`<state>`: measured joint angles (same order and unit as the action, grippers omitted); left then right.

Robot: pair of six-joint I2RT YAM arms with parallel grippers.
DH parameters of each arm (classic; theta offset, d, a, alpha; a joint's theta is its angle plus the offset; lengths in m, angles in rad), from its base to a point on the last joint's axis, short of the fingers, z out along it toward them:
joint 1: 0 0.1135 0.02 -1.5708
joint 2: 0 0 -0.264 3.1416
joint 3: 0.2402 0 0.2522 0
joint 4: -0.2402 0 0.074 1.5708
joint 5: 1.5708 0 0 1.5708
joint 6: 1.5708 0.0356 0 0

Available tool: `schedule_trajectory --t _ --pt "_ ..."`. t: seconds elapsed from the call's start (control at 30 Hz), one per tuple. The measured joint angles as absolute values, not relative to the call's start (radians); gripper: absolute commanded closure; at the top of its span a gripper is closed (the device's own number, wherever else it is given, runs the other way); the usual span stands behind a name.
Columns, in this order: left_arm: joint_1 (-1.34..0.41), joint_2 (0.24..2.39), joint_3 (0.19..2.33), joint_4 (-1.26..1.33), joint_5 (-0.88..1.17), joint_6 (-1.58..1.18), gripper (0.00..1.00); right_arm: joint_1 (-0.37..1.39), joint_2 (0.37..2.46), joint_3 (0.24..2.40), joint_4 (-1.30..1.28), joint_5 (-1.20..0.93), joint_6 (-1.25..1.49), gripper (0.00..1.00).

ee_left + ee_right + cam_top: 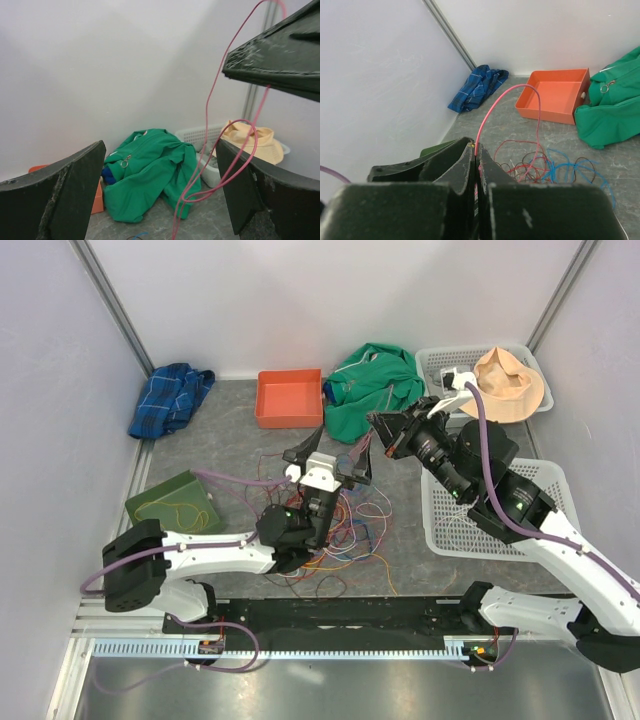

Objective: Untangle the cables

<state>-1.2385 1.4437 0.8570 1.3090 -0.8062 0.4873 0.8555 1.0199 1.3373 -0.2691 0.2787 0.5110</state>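
From above, the cables (340,530) lie as a loose tangle of red, blue, orange and white strands on the grey table (230,440), near its middle and just ahead of the arm bases; the left gripper (333,453) is raised above the far edge of that tangle with its fingers spread wide, and the right gripper (378,432) reaches in from the right, its tips just beside the left one's right finger; an orange tray (290,398), a blue plaid cloth (170,398) and a green garment (372,385) sit along the back, a tan hat (510,385) rests in a white basket (435,360) at the back right, a second white basket (445,530) lies under the right arm, and a dark green box (175,502) with a thin yellowish wire on it lies at the left. In the left wrist view the two fingers (65,195) stand far apart with nothing between them pressed; a pink cable (212,100) hangs down from the right gripper's dark fingers at upper right and loops close to the right-hand finger. In the right wrist view the fingers (455,170) are pressed together on the pink cable, which rises from their tips, arches over and drops into the tangle on the table beside the tray.
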Motion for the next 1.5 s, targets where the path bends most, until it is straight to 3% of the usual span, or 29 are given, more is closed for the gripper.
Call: schedule_trajectory --t 0.63,1.03,1.5 --pt "-1.296 1.396 0.786 1.312 -0.802 0.464 0.02 0.855 1.048 1.337 -0.263 0.315 0.496 1.00" --pt "-1.296 1.521 0.903 1.311 -0.806 0.520 0.02 0.855 1.037 1.335 -0.262 0.312 0.501 1.00" --pt "-1.205 1.529 0.917 1.311 -0.861 0.535 0.04 0.855 1.011 1.315 -0.262 0.308 0.502 1.00"
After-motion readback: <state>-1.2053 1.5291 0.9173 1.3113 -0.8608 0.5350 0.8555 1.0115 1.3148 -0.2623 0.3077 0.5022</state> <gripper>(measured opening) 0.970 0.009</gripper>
